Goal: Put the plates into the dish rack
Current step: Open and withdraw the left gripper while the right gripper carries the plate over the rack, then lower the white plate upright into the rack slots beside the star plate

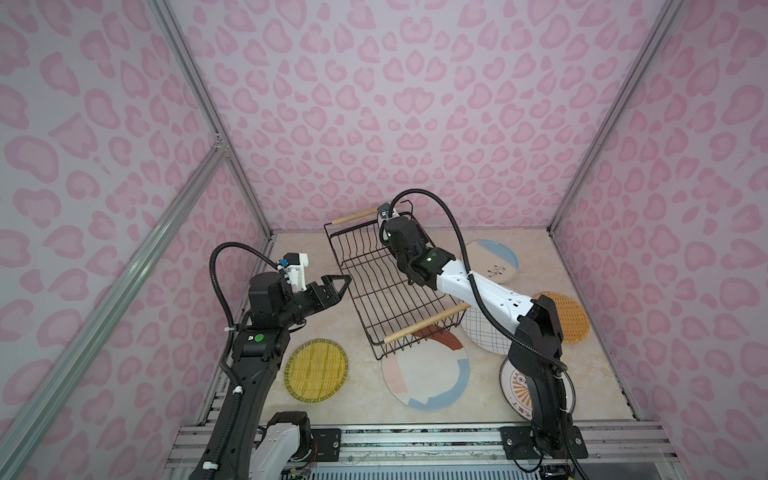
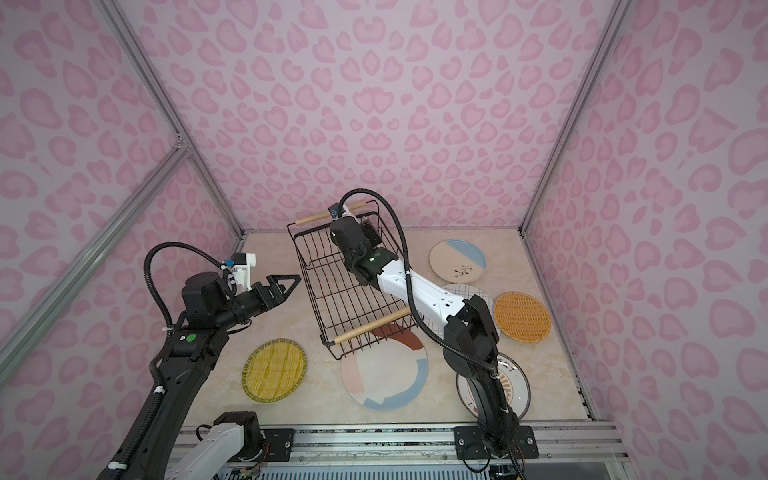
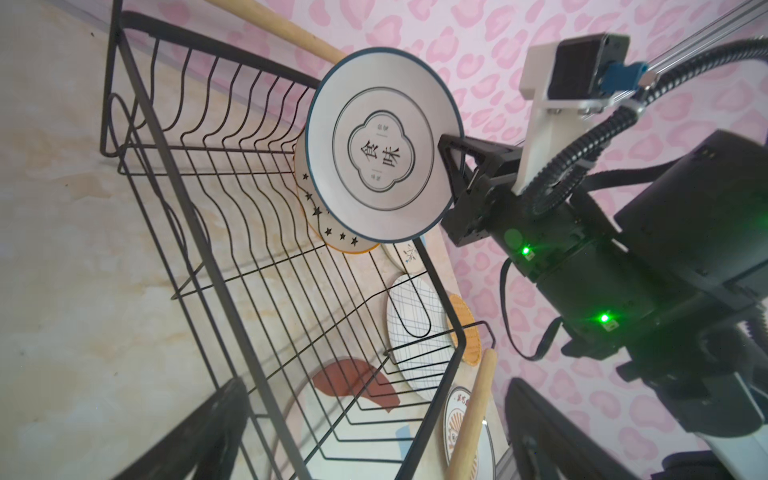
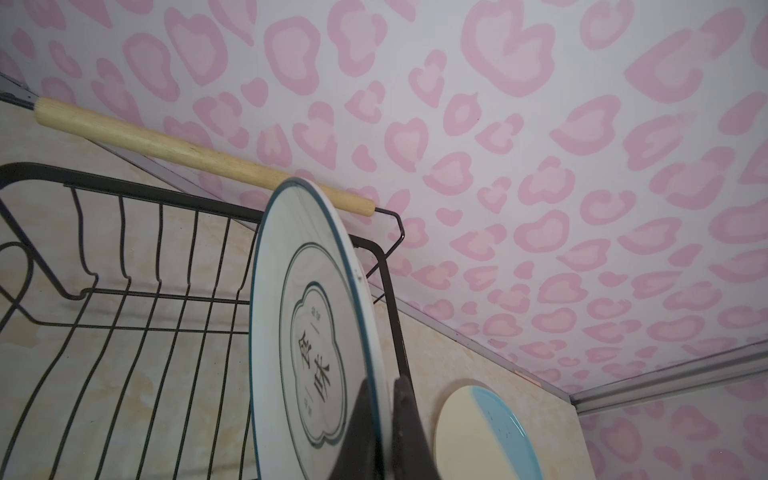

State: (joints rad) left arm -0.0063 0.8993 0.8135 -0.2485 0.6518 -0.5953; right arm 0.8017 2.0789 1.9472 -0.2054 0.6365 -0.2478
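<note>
The dish rack (image 1: 426,323) stands on the bench (image 1: 360,392), centre-back. At its far right corner — the lettered plate (image 3: 374,145) on edge, just beside the starred plate (image 3: 332,235). The largest plate (image 1: 424,374) lies before the rack, partly under its near end; the gridded plate (image 1: 485,333) lies to its right.

**Colours Across the Table**

We see a black wire rack (image 1: 386,291) with pale wooden handles (image 1: 427,322). The dark-rimmed plate (image 3: 382,145) is white, with thin dark rings and black characters in a lobed frame. The star plate (image 3: 332,239) is cream with black stars and an orange edge. The yellow plate (image 1: 316,370) and orange plate (image 1: 573,318) carry a woven pattern. The block plate (image 1: 428,374) is white with rust, pink and blue patches. The grid plate (image 1: 484,336) is white with dark lines. The sprig plate (image 1: 494,259) is cream and pale blue with a dark sprig. The sunburst plate (image 1: 519,388) shows orange rays. The table (image 1: 363,399) is marbled beige, and the walls (image 1: 415,104) are lilac with pink leopard spots.
</note>
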